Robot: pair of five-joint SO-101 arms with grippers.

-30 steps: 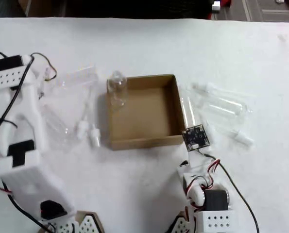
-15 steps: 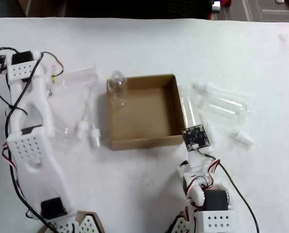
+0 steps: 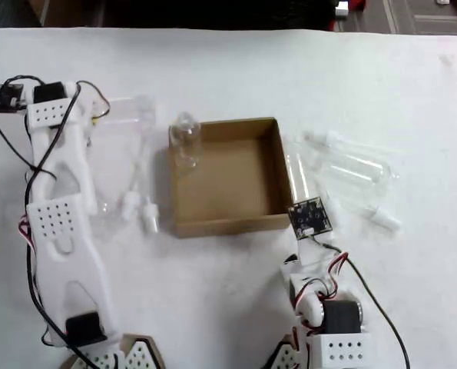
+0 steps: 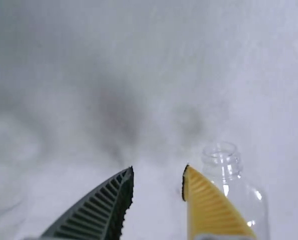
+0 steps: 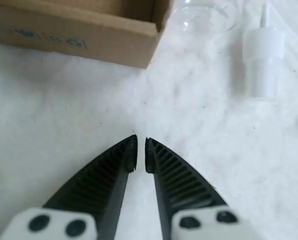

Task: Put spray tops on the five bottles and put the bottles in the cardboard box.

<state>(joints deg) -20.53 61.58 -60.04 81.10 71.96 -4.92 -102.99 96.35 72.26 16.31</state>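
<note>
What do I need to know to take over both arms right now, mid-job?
Left tool: open, empty, beside an uncapped clear plastic bottle.
Right tool: shut, empty, low over the table near a corner of the brown cardboard box.
Things: an upright clear bottle stands at the box's far left corner; I cannot tell if it is capped or inside. Other clear bottles lie right of the box. Loose white spray tops lie left of it, and another white spray top on the right.
Done: one bottle at most. Left: cap and box the rest.
</note>
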